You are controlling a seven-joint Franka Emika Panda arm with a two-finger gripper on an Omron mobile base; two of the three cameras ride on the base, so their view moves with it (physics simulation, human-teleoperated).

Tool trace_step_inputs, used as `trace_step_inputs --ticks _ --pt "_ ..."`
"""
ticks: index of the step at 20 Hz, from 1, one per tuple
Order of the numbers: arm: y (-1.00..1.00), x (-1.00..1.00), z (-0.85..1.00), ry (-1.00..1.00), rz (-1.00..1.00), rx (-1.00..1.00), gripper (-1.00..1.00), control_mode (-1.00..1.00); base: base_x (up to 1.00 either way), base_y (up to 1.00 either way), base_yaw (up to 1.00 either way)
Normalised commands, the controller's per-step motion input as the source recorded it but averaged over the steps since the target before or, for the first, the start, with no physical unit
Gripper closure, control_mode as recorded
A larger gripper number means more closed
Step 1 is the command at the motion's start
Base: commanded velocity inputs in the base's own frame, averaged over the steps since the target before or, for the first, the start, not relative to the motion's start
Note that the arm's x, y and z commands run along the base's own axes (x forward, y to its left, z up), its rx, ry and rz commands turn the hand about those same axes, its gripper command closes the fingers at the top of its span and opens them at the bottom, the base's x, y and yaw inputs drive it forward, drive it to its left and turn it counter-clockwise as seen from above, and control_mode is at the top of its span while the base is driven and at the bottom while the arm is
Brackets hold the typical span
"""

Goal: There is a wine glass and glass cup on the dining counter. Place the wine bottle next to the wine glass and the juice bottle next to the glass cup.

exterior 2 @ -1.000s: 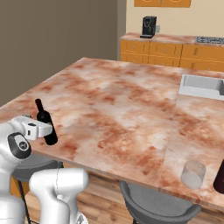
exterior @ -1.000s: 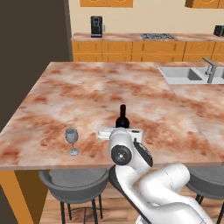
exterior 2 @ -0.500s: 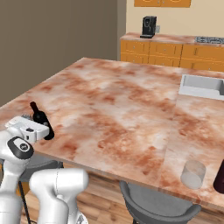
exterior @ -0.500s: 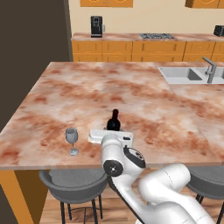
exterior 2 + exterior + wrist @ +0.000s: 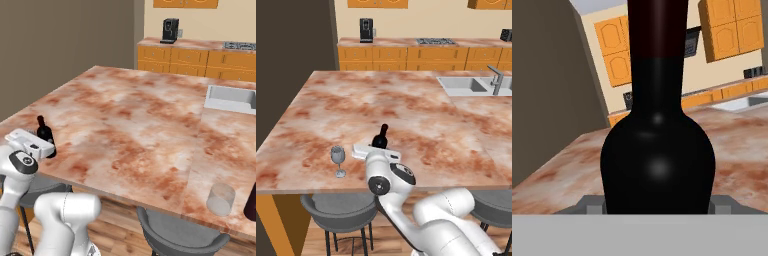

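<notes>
The wine bottle (image 5: pixel 381 138) is held tilted near the front edge of the bench (image 5: pixel 406 110), with the tool (image 5: pixel 375 151) clamped around its lower body; in the hand view the black bottle sits squarely between the two finger tips (image 5: pixel 587 204). The wine glass (image 5: pixel 338 160) stands just to the left of it, also close to the front edge, apart from the bottle and the tool. Behind both, the marbled top lies wide and bare all the way back to the far edge, and to the right as far as the sink (image 5: pixel 463 85). Far along the front edge on the right side stands the glass cup (image 5: pixel 220 199), with the juice bottle (image 5: pixel 251 205) just beside it at the picture's border. Grey stools (image 5: pixel 338 217) sit tucked under the front overhang
</notes>
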Motion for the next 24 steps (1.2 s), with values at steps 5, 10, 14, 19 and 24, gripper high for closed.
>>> trace_step_inputs --ticks 5,10,14,19,24 --pt "0.15 0.27 -0.2 0.06 0.0 0.0 1.0 -1.0 0.0 0.0 0.0" --pt "0.21 0.21 -0.26 0.0 0.0 0.0 1.0 -1.0 0.0 0.0 0.0" --pt "0.21 0.15 -0.27 0.0 0.0 0.0 1.0 -1.0 0.0 0.0 0.0" --pt "0.16 0.14 -0.24 0.01 0.0 0.0 1.0 -1.0 0.0 0.0 0.0" --pt "0.11 0.17 -0.19 0.01 0.0 0.0 1.0 -1.0 0.0 0.0 0.0"
